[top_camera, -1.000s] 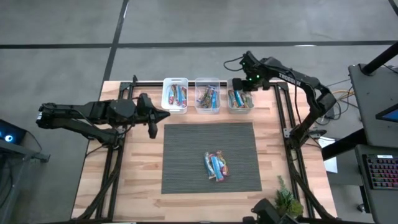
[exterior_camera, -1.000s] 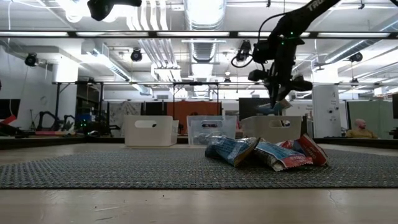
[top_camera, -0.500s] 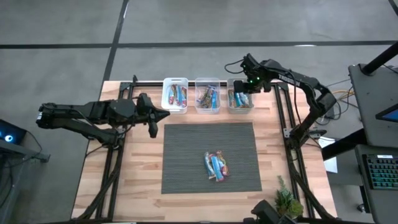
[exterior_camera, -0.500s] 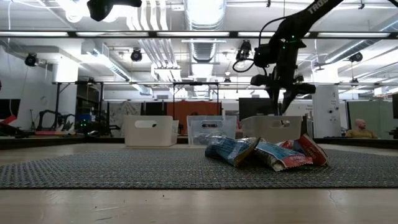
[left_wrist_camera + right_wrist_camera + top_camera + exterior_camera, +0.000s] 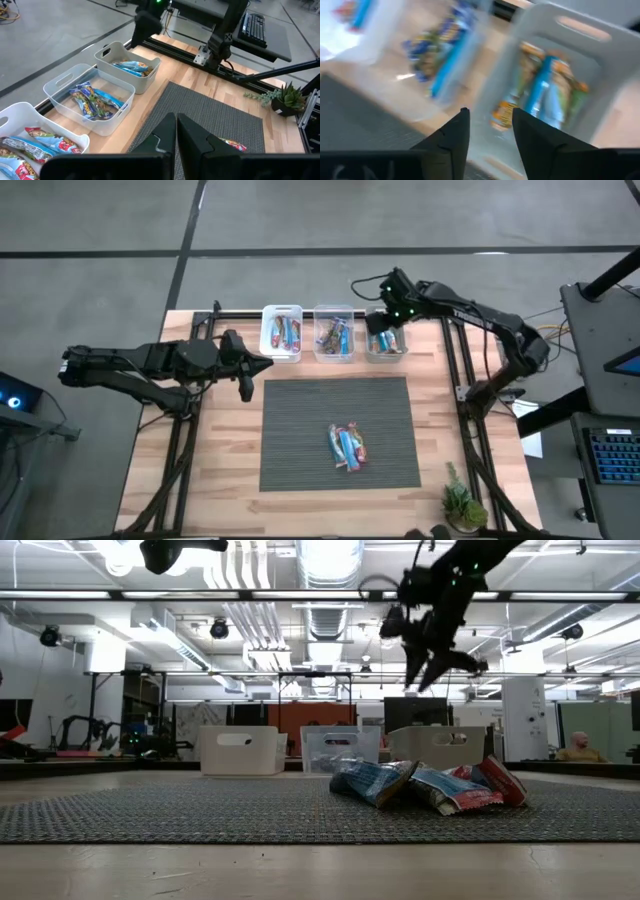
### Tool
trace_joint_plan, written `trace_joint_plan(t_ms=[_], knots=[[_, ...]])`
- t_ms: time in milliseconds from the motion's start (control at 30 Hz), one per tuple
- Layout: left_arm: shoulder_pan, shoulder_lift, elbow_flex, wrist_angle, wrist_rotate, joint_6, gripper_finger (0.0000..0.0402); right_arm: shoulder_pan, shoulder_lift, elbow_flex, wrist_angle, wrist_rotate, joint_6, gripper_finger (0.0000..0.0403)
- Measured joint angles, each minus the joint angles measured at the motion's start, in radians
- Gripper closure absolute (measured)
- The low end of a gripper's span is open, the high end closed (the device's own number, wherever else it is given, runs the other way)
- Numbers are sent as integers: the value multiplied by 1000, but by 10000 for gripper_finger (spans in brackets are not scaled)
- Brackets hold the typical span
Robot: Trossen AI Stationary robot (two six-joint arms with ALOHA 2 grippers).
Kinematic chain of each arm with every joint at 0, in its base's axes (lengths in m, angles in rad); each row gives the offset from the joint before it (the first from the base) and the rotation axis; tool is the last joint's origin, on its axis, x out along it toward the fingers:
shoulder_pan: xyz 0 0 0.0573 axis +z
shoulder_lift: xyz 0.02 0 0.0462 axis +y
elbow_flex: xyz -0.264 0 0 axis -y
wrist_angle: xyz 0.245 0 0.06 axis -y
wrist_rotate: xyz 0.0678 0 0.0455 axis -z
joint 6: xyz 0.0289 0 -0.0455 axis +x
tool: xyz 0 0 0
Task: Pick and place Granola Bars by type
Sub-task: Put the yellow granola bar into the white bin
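While the high view sets the right gripper (image 5: 383, 320) over the bin (image 5: 386, 352) nearest the bench's right edge, only the low view shows it raised well above that bin's rim, fingers apart and empty. Its wrist view looks down on orange-and-blue Granola Bars (image 5: 547, 95) inside. The middle bin (image 5: 333, 352) holds blue-and-brown bars, the white bin (image 5: 281, 312) red-and-blue ones. A small pile of bars (image 5: 348, 446) lies on the grey mat (image 5: 300, 440). The left gripper (image 5: 244, 383), fingers together, waits near the bench's left edge.
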Motion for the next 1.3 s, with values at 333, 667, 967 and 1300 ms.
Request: trace_joint_plan(t_ms=[333, 667, 967, 1300], knots=[[0, 0, 0, 8, 0, 0, 402, 112, -102, 0, 51, 5, -19, 340], [0, 0, 0, 12, 0, -1, 402, 186, -129, 0, 50, -7, -37, 394], [0, 0, 0, 13, 0, -3, 402, 363, -129, 0, 68, -60, -118, 394], [0, 0, 0, 14, 0, 7, 402, 659, -129, 0, 246, -61, -236, 394]])
